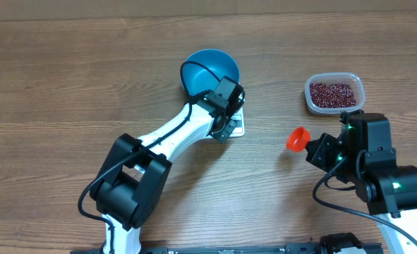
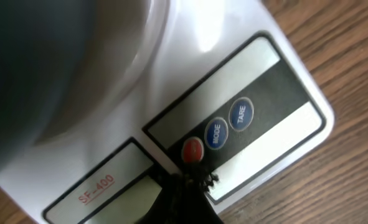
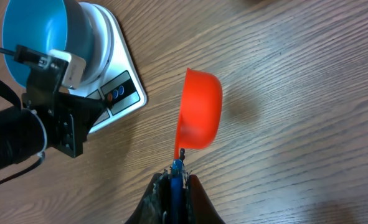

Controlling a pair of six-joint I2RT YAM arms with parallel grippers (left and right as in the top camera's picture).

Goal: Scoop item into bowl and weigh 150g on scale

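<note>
On the wood-grain table point(image 1: 67, 106), the smooth, deep blue plastic bowl point(image 1: 212, 70) sits on the flat white scale point(image 2: 277, 81), with no beans showing inside. The clear tub point(image 1: 360, 92) lies just up-table from the right gripper point(image 3: 174, 171), the nearer arm. Its jaws are clamped on the thin handle of a glossy orange scoop point(image 3: 199, 112), whose long axis points left toward the scale, not at the tub. The tiny maroon beans point(image 1: 331, 92) all lie in that tub. The left gripper point(image 2: 187, 177), closed and empty, has its tip at the scale's red button point(image 2: 192, 149).

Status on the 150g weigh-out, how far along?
Done: the empty bowl sits on the scale. In hand: the shut left gripper is at the scale's buttons; the right gripper holds an empty scoop. Left: all scooping and weighing; the beans sit in their tub.
</note>
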